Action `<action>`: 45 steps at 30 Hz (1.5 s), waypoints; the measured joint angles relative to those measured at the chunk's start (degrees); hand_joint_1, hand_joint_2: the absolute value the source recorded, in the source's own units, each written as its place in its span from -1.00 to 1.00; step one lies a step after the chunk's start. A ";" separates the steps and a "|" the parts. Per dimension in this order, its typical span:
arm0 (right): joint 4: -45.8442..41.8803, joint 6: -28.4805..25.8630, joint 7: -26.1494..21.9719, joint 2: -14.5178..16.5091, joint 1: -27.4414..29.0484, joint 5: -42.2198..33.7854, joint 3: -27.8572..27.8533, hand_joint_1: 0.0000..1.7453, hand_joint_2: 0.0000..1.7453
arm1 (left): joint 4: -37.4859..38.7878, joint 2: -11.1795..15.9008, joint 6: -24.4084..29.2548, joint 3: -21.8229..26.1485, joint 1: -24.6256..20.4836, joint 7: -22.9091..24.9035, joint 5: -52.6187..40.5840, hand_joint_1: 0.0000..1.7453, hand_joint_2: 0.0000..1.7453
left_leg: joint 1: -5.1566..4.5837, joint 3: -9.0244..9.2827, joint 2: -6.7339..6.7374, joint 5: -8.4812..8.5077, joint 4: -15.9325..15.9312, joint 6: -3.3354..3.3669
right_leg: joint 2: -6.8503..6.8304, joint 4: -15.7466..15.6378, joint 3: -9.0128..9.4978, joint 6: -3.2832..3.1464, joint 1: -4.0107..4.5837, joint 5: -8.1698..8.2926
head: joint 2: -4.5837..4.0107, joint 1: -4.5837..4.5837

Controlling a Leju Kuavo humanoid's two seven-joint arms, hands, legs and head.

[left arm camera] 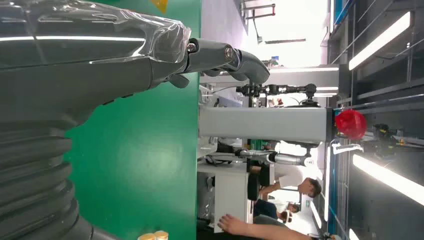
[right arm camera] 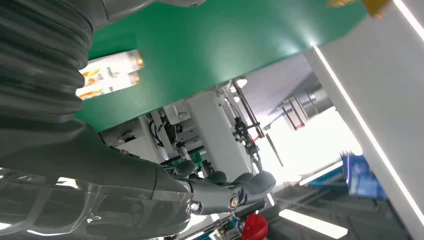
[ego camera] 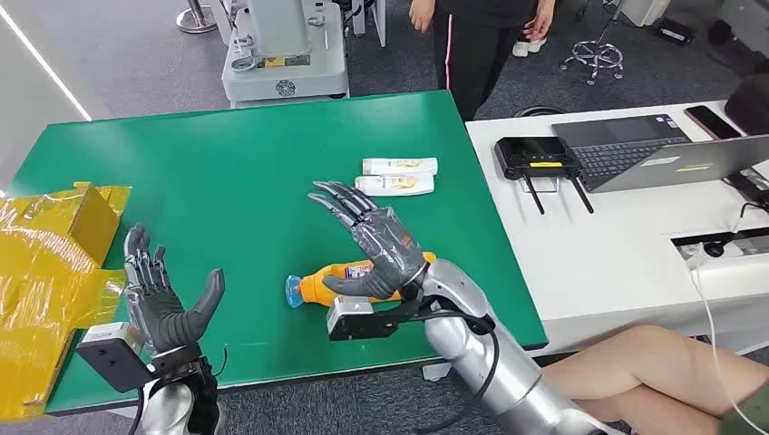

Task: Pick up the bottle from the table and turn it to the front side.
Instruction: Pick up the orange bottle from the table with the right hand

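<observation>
Green covers the desk (ego camera: 227,172) before me in the head view, with a white desk (ego camera: 598,263) at the right of the frame and a person standing at the top. The orange bottle (ego camera: 322,284) lies on its side a little below the centre, its blue cap pointing to the left of the frame, so I judge the grasp is not yet made. My right hand (ego camera: 376,245) is raised over the bottle with fingers spread wide and holds nothing; whether the palm touches the bottle I cannot tell. My left hand (ego camera: 163,299), lower left, is also wide, palm down, empty, well apart from the bottle. Two white bottles (ego camera: 397,176) lie together above the centre.

From the left wrist, I see my fingers (left arm camera: 225,55) stretched out over the green surface, empty.

From the right wrist, my fingers (right arm camera: 235,192) are extended and free, and the white bottles (right arm camera: 107,72) show at the upper left.
</observation>
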 joint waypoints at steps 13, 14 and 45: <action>9.48 25.19 -0.05 -16.05 -22.43 -10.47 9.43 -1.00 1.00 | -0.01 0.06 -1.11 0.01 -0.03 0.00 1.86 -1.00 1.00 | -0.07 -0.03 0.01 0.12 0.09 0.18 | 0.03 0.01 -0.01 0.17 -0.08 0.14 | 0.00 0.00; 10.17 26.33 0.42 -16.54 -23.57 -11.64 10.47 -1.00 1.00 | -0.01 0.07 -1.24 0.00 -0.03 0.00 1.92 -1.00 1.00 | -0.07 -0.03 0.02 0.12 0.09 0.18 | 0.04 0.01 -0.01 0.17 -0.08 0.14 | 0.00 0.00; 32.45 35.63 4.08 -12.25 -35.85 -31.95 39.55 -1.00 1.00 | -1.84 0.63 0.73 0.96 0.47 0.00 3.73 -1.00 1.00 | -0.08 -0.05 -0.03 0.12 0.11 0.19 | -0.01 0.03 0.01 0.19 -0.08 0.15 | 0.00 0.00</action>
